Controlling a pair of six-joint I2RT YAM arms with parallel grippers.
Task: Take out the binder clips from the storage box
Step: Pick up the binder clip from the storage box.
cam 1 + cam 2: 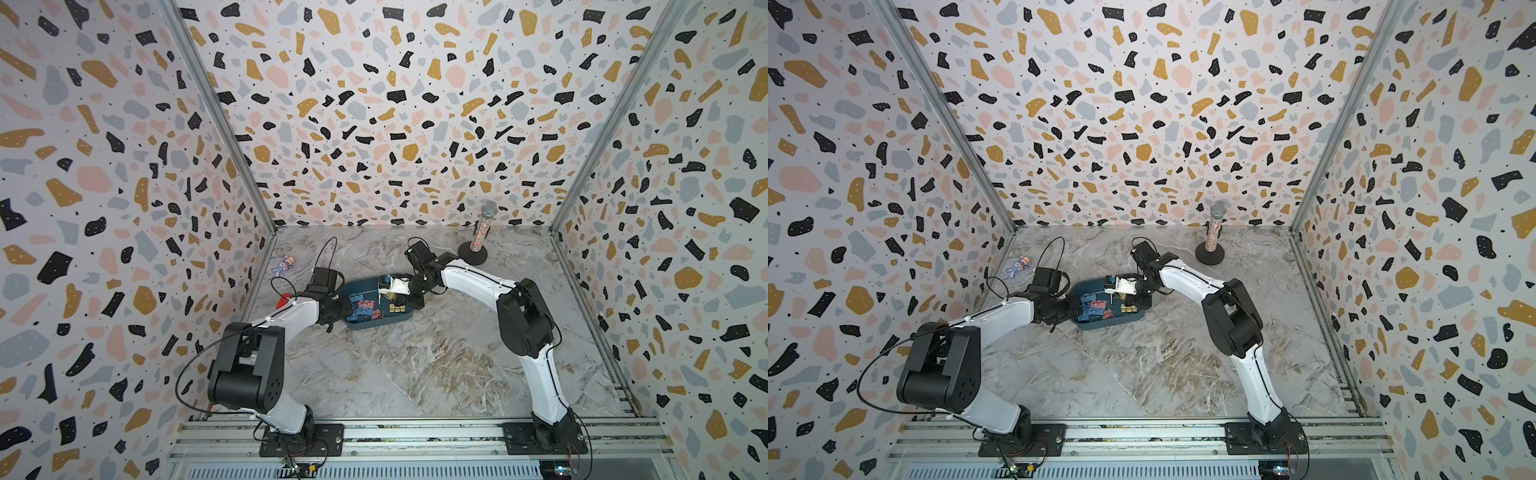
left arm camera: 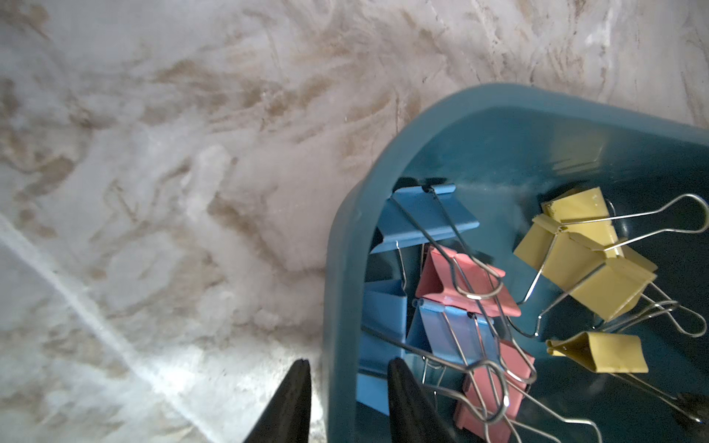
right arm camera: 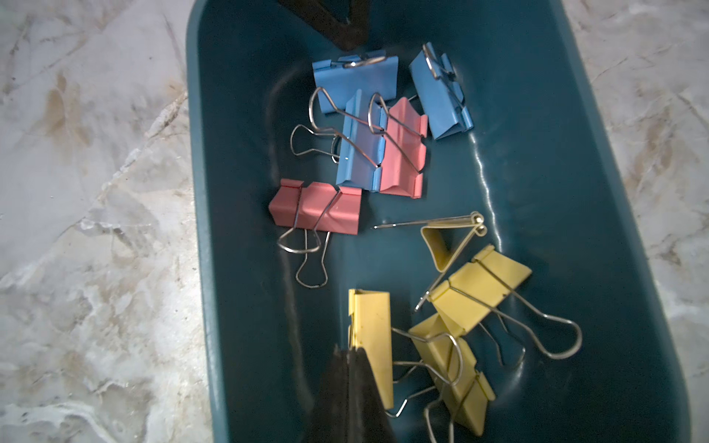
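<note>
Right fingers point(image 3: 345, 387) clenched tight, touching a yellow clip point(image 3: 370, 326); whether they pinch it is unclear. Left fingers point(image 2: 299, 402) apart, astride storage box point(image 2: 341, 268) rim; grip unclear. Binder clips point(image 3: 383, 153) lie inside box, on marbled surface point(image 1: 415, 365). Terrazzo-print walls point(image 1: 374, 104) enclose three sides.

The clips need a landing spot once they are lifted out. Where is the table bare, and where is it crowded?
Bare: the wide marble table in front of the storage box; also behind it, between the purple toy and the microphone. Crowded: inside the box, where binder clips lie tangled.
</note>
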